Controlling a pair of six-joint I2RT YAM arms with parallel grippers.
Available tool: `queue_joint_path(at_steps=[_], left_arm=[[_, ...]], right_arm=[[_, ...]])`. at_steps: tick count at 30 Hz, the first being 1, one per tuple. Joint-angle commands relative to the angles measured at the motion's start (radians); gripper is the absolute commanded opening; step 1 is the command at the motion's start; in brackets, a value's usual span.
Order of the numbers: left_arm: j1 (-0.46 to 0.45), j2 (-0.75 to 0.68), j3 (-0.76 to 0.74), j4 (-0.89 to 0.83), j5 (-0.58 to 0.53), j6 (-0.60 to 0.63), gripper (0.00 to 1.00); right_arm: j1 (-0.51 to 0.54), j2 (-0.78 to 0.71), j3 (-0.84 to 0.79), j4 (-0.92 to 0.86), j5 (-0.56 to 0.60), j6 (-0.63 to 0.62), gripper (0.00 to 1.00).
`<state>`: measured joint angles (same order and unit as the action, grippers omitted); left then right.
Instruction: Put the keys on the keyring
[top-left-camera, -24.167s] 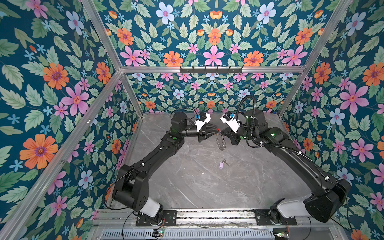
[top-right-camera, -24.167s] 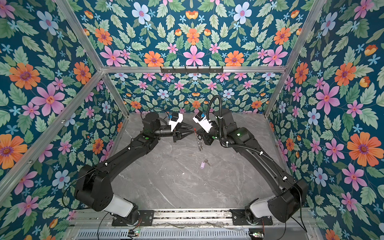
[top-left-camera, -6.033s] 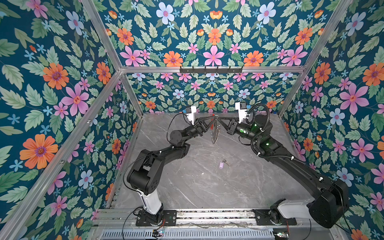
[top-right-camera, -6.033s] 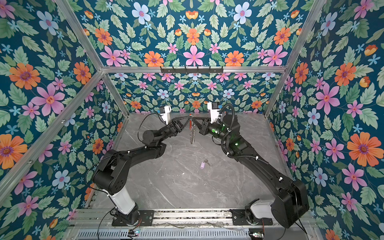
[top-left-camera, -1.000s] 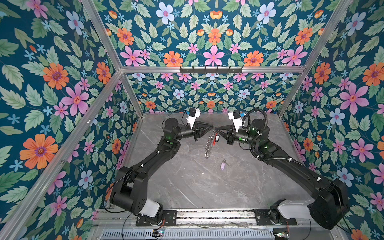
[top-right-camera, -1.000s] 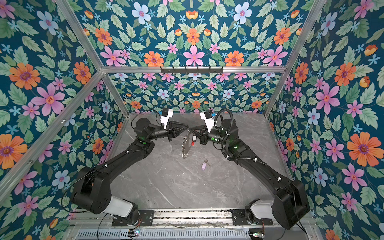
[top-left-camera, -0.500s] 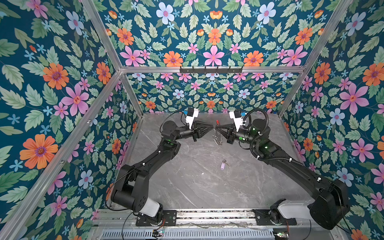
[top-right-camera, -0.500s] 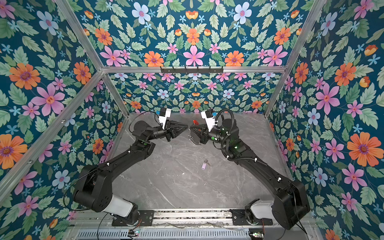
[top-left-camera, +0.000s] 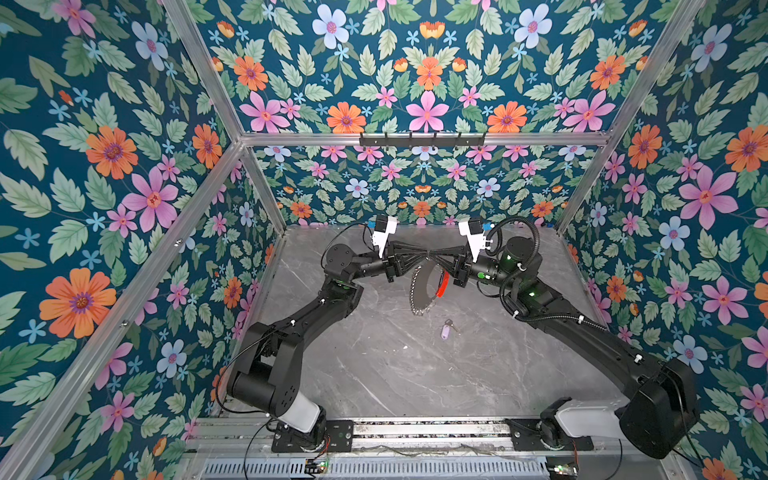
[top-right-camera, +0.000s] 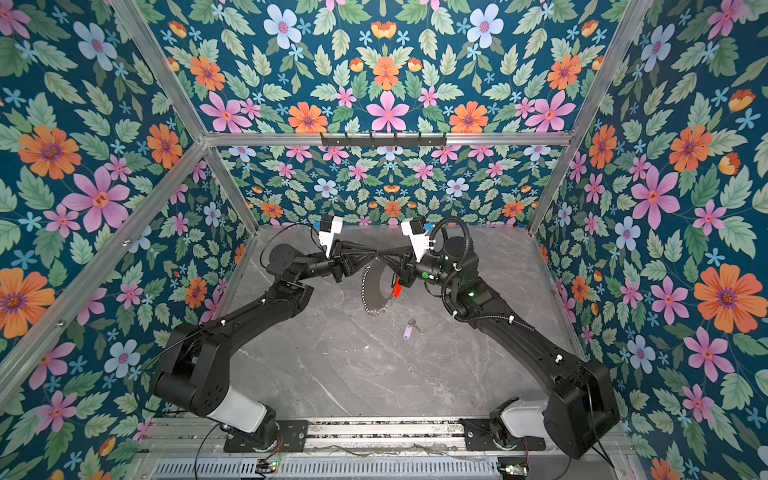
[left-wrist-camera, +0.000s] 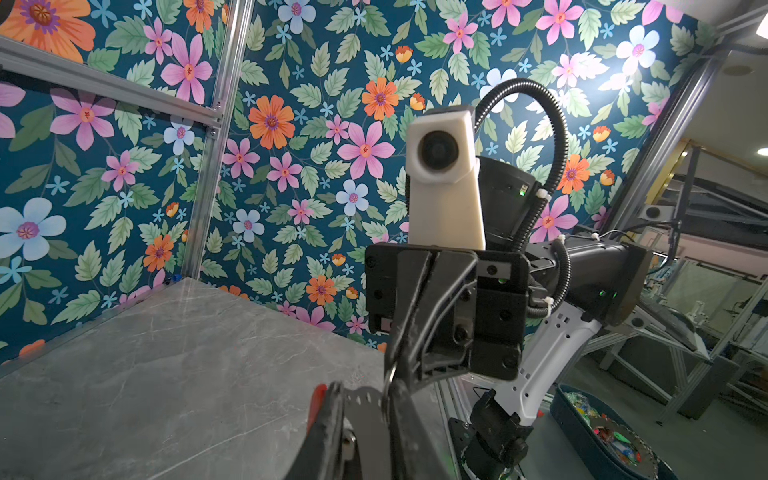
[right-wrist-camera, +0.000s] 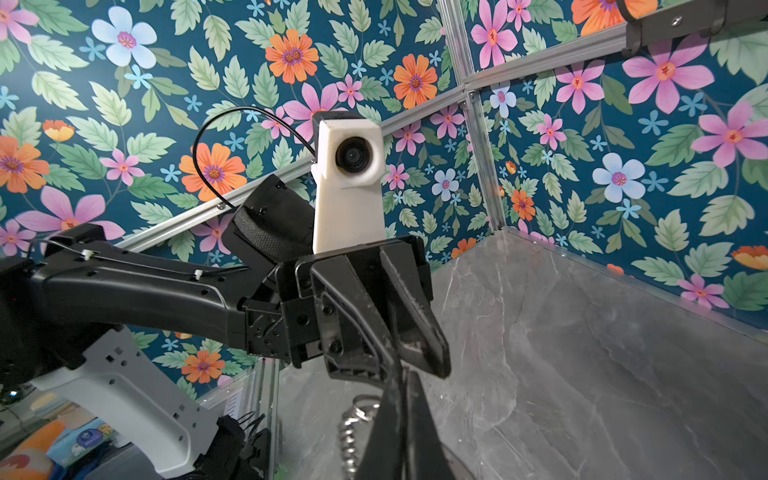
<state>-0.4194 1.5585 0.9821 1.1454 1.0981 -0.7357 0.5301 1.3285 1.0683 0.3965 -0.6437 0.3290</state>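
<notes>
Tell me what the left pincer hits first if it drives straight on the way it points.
The right pincer, most likely: the left pincer points straight at it, tips almost meeting above the hanging keyring. Whether they already touch is unclear.

two arms (top-left-camera: 320, 307) (top-left-camera: 582, 328), one keyring (top-left-camera: 444, 284), one lilac-tagged key (top-left-camera: 445, 332), one marble table (top-left-camera: 395, 374)

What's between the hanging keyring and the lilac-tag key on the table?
Nothing: only bare grey tabletop separates the keyring from the lilac-tag key, seen in both top views.
</notes>
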Motion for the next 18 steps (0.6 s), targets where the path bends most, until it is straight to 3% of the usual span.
queue_joint_path(at_steps=[1,7,18], left_arm=[[0.001,0.012,0.001,0.133,0.024,-0.072,0.19],[0.001,0.025,-0.009,0.231,0.049,-0.136,0.1],[0.001,0.033,-0.013,0.235,0.052,-0.146,0.1]], right_arm=[[0.002,0.007,0.01,0.078,-0.002,-0.003,0.0],[0.002,0.021,0.018,0.096,0.006,0.009,0.0],[0.009,0.024,0.024,0.101,0.016,0.008,0.0]])
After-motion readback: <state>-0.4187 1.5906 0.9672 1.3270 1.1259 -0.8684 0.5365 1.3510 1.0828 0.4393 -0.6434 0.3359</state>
